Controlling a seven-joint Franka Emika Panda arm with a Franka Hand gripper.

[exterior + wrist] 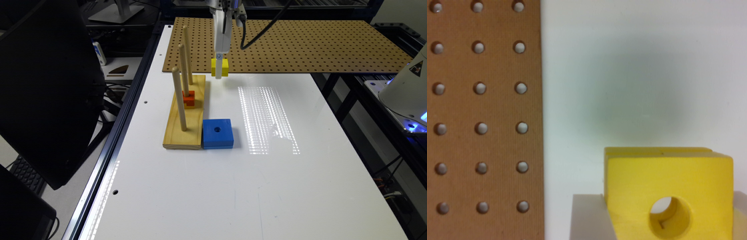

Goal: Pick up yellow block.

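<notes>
Gripping yellow block [224, 67], claw [219, 74] above table [233, 186].

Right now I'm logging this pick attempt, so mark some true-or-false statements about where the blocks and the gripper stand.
1. The yellow block is held in the gripper, raised off the white table. True.
2. The blue block sits on one of the pegs. False: it lies on the table, against the wooden peg base.
3. The orange-red block is threaded on a peg. True.
4. The yellow block is solid. False: the wrist view shows a round hole through it.
5. The pegboard covers the whole table. False: it lies at the far end.
</notes>
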